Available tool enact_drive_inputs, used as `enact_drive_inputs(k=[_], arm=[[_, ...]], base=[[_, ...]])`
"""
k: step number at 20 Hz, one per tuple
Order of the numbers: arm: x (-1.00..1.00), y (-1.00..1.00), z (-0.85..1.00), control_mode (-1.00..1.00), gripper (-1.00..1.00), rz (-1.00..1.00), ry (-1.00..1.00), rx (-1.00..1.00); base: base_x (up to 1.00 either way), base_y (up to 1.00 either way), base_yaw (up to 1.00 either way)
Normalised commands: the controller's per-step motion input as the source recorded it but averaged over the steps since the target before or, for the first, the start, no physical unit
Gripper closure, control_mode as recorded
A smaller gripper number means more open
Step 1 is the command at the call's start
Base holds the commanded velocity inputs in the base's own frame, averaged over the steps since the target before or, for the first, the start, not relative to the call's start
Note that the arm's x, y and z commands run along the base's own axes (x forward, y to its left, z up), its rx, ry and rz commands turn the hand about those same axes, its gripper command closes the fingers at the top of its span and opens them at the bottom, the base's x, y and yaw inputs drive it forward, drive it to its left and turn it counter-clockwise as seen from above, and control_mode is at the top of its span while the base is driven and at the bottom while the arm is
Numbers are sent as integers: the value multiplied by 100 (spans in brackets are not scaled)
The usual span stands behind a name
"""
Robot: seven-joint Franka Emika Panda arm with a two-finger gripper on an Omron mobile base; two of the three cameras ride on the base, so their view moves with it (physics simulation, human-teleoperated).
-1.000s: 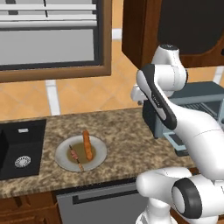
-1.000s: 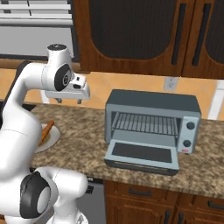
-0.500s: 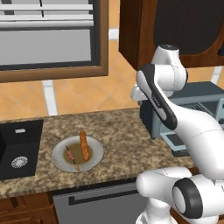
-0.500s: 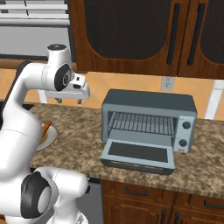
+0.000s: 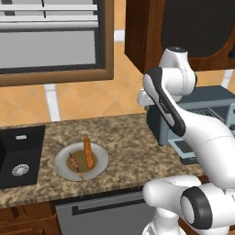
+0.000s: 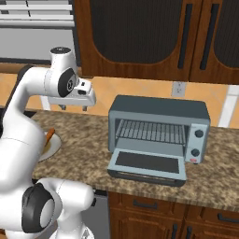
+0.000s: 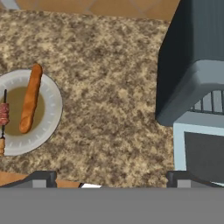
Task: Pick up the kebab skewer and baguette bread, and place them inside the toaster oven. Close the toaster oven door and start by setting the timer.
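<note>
A grey plate (image 5: pixel 100 166) on the granite counter holds the orange-brown baguette bread (image 5: pixel 87 152) and, left of it, the thin kebab skewer (image 5: pixel 75 166). The hand view looks down on both: the baguette bread (image 7: pixel 29 99) lies on the plate (image 7: pixel 50 118) and the kebab skewer (image 7: pixel 3 114) is cut by the left edge. My gripper (image 6: pixel 74 107) hangs open and empty high above the counter, between the plate and the toaster oven (image 6: pixel 158 112). The toaster oven door (image 6: pixel 147 164) is dropped open, showing the wire rack. The fingertips (image 7: pixel 41 178) stand wide apart.
A black sink (image 5: pixel 18 156) is set into the counter left of the plate. Dark wooden cabinets (image 6: pixel 140 37) hang above the oven. Bare granite (image 7: pixel 109 87) lies between plate and oven. My own arm hides part of the oven (image 5: pixel 202 110) in the left base view.
The whole scene shifted slightly in both base views during the first half second, so the base moved a little. The arm and open gripper keep the same pose.
</note>
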Motion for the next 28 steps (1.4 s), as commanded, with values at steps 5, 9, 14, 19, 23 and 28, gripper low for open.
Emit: enact_drive_inputs(k=[5, 9, 14, 19, 23, 28], arm=[[-10, -11, -11, -100, -100, 0, -1, -1], [-96, -74, -36, -100, -100, 20, -15, 5], [-29, -96, -4, -100, -100, 17, -35, 7], [-8, -100, -15, -100, -100, 17, -39, 4], [0, -52, -59, -100, -100, 15, -29, 6], [12, -32, -58, -100, -100, 3, -25, 17]], base=[[0, 0, 0], [0, 0, 0], [0, 0, 0], [0, 0, 0], [0, 0, 0], [0, 0, 0]])
